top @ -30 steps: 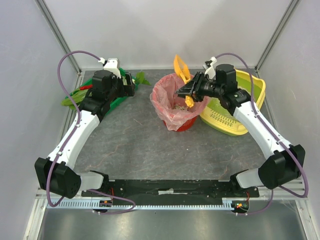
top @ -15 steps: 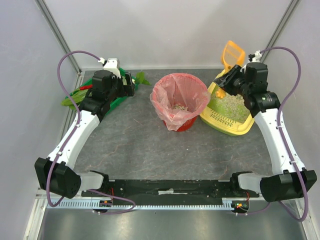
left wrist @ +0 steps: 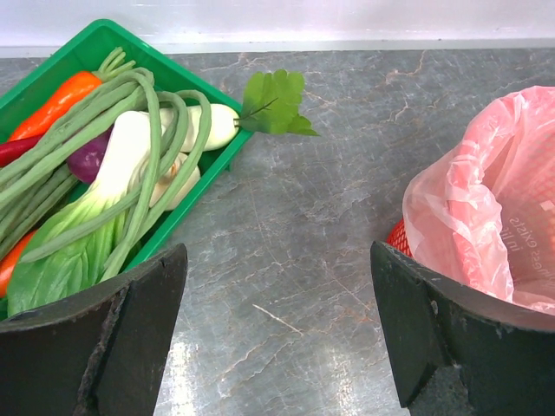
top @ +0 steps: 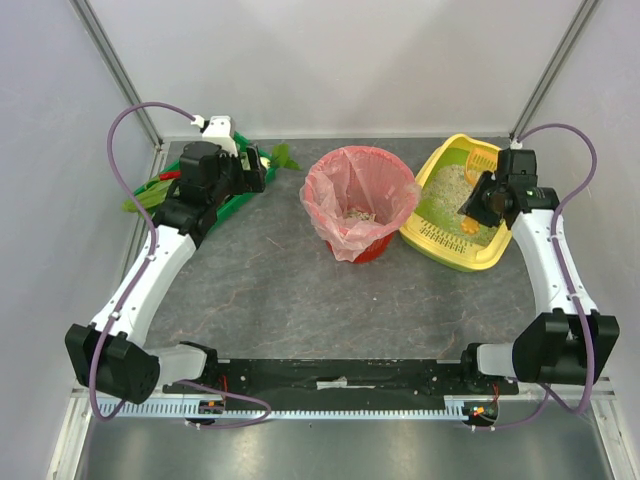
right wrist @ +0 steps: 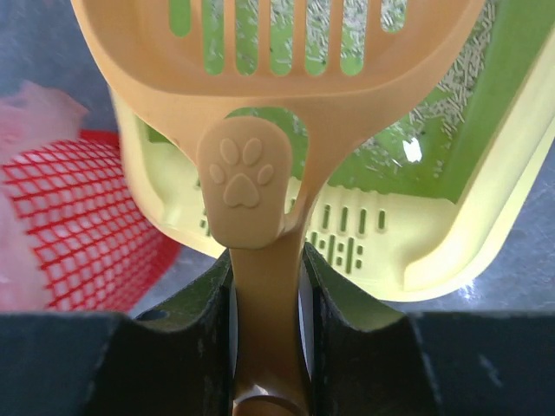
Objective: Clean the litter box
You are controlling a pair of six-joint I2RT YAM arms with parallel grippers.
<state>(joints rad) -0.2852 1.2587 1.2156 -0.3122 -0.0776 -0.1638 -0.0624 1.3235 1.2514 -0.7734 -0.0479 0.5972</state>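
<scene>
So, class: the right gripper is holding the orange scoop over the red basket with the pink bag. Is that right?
Not quite. The right gripper does hold the orange scoop, but over the yellow litter box, not over the red basket. The top external view shows this.

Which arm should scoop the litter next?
Right. The right gripper holds the orange scoop over the litter box; the left gripper is open and empty, off by the green tray.

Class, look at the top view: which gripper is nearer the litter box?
Right. The right gripper, shut on the scoop, hangs over the litter box; the left gripper is far off by the vegetable tray.
</scene>
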